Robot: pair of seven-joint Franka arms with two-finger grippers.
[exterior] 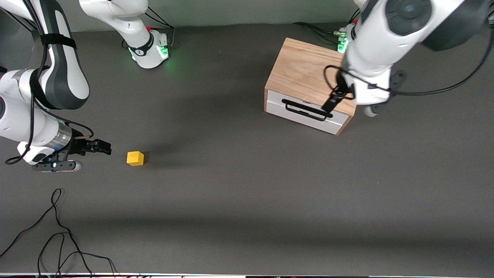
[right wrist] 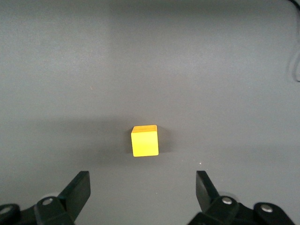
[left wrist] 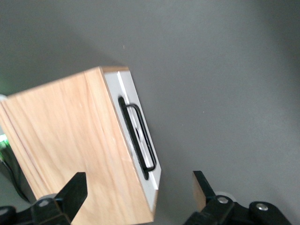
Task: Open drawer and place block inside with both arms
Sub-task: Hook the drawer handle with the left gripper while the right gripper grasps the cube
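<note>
Starting out: drawer point(exterior: 308, 112) shut, block point(exterior: 135, 158) lying on table point(exterior: 231, 193).
Left gripper point(left wrist: 139, 193) hovering open over cabinet point(exterior: 305, 71); right gripper point(right wrist: 142, 187) open beside block; 0 steps done.

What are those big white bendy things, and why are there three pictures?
They are two robot arms, each ending in a black claw. One picture looks down from a high camera facing them; the other two come from little cameras on the arms' wrists. On the dark grey table sit a small yellow cube and a light-wood box cabinet whose white-fronted drawer is closed. The left claw hangs open over the cabinet near the drawer's black wire handle. The right claw is open beside the cube. Nothing is held.
</note>
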